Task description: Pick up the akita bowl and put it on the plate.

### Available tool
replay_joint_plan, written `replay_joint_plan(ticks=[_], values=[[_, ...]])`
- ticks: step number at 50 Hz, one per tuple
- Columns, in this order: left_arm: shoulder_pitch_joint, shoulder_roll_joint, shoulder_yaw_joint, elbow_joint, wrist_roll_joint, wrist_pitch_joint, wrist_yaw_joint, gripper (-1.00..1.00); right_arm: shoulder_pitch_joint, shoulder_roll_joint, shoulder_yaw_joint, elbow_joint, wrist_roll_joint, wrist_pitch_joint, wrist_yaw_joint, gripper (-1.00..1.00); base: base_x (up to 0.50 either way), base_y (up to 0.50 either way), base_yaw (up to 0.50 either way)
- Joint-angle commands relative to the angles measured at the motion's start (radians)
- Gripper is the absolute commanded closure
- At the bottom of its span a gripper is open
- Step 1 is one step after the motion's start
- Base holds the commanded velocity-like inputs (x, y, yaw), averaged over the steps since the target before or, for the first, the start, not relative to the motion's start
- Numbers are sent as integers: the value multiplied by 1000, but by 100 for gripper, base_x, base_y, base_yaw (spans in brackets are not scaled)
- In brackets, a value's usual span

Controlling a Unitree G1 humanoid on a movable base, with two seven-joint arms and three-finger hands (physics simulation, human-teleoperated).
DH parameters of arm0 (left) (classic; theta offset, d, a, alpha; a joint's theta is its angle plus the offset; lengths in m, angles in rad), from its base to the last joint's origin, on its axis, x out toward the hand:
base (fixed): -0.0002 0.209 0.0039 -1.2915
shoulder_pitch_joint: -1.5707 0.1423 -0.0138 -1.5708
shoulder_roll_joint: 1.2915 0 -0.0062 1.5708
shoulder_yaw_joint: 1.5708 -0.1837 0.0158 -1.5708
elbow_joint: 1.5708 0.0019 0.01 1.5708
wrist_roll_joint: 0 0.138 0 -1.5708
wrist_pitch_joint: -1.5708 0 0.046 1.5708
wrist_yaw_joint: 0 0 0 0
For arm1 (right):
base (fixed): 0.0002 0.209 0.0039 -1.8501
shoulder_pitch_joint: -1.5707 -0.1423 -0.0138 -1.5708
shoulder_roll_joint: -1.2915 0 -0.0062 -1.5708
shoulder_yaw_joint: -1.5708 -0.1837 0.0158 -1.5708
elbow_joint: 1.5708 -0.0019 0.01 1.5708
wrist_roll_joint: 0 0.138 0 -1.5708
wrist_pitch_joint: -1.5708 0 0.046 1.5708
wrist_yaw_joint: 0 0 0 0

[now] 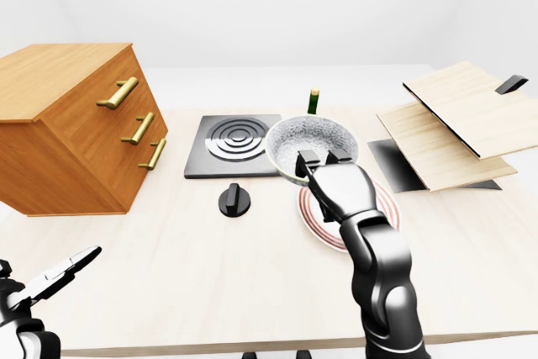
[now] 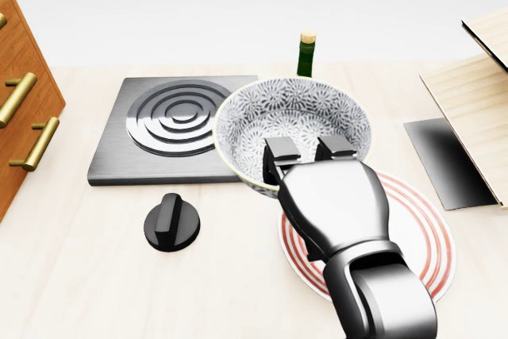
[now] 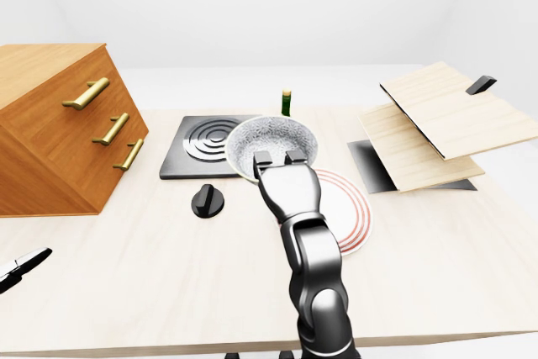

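Note:
The akita bowl [image 2: 294, 125], white with a dense grey flower pattern, hangs in the air in the middle of the head view. My right hand [image 2: 308, 156] is shut on its near rim, fingers hooked inside. The bowl hovers over the upper left edge of the white plate with red rings [image 2: 417, 228], whose middle my hand hides. My left hand [image 1: 63, 273] is at the bottom left of the left-eye view, open and holding nothing.
A black stove plate [image 2: 171, 129] lies left of the bowl, with a black knob [image 2: 171, 222] below it. A green bottle [image 2: 305, 55] stands behind the bowl. A wooden drawer cabinet [image 1: 76, 128] is at left; wooden boards [image 1: 454, 119] and a dark mat [image 2: 444, 160] are at right.

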Motion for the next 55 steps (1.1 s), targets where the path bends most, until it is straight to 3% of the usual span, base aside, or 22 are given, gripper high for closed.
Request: replay_joint_plan(ticks=[1, 27, 39, 55], values=[[-2, 0, -4, 8, 2, -7, 0, -100, -5, -25, -37, -1, -10, 0, 0, 100, 0, 0, 0], [0, 1, -5, 8, -2, -8, 0, -100, -30, -69, -107, 14, -10, 0, 0, 100, 0, 0, 0], [-3, 6, -11, 34, -2, -29, 1, -100, -17, -90, -132, 26, -2, 0, 0, 100, 0, 0, 0], [3, 1, -5, 5, -5, -6, -1, -100, -22, -119, -168, 59, 13, 0, 0, 100, 0, 0, 0]])
